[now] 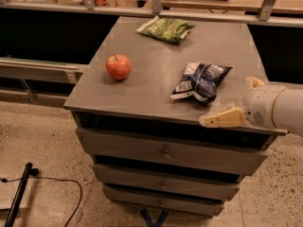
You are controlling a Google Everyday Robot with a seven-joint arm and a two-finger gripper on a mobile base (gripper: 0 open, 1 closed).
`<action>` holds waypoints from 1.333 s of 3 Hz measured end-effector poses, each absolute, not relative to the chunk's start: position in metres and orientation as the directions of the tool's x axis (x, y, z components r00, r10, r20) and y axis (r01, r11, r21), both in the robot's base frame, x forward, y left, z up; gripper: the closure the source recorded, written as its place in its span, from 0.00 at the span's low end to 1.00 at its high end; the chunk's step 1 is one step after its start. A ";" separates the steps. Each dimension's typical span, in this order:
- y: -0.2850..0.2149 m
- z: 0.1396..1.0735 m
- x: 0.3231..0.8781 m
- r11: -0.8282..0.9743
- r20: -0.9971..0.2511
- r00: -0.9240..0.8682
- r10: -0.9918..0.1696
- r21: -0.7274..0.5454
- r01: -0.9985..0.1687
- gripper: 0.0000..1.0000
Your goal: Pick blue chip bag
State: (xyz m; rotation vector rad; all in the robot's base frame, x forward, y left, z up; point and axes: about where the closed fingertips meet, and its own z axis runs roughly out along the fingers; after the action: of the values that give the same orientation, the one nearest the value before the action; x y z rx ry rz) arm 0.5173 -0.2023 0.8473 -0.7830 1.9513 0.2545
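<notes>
The blue chip bag (201,81) is a crumpled navy foil bag with white patches. It lies on the right half of the grey cabinet top (151,86). My gripper (227,100) comes in from the right edge of the view, just right of and nearer the front than the bag, over the cabinet's front right corner. Its tan fingers (221,118) are spread apart and hold nothing. It is not touching the bag.
A red apple (118,66) sits on the left of the cabinet top. A green chip bag (165,29) lies at the back. The cabinet has several drawers (165,152). A railing and shelf run behind it. A black cable (52,181) lies on the floor at lower left.
</notes>
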 end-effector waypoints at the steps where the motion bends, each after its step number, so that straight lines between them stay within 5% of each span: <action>1: -0.205 0.844 0.535 0.812 -0.855 -0.336 -0.395 -0.154 -0.564 0.00; 4: -0.202 0.853 0.549 0.840 -0.864 -0.342 -0.370 -0.154 -0.521 0.00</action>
State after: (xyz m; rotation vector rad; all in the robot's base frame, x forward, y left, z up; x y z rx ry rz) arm 0.5488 -0.2020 0.8531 -0.6594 1.9684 0.1806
